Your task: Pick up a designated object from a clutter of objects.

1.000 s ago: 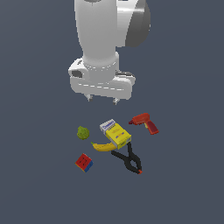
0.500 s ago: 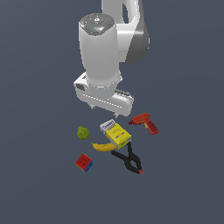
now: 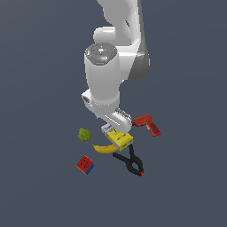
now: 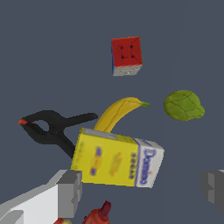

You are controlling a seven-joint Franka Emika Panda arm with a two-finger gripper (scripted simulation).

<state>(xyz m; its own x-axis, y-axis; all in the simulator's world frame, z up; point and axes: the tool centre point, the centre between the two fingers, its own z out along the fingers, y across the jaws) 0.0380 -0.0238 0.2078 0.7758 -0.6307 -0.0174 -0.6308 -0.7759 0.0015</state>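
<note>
Arm upright, wrist pointing down, claw (image 4: 142, 188) well above the yellow box (image 3: 120, 138) with fingers spread wide, holding nothing. Banana (image 3: 104, 148) lying on the worktop (image 3: 40, 186), touching that box, beside the black clamp (image 3: 131, 162).

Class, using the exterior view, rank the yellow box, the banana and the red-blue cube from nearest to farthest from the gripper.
1. Yellow box: directly under the gripper, whose tips the arm hides in the exterior view.
2. Banana: just beyond the box, toward the exterior view's left.
3. Red-blue cube: farthest, lower left of the cluster, apart from the rest.
</note>
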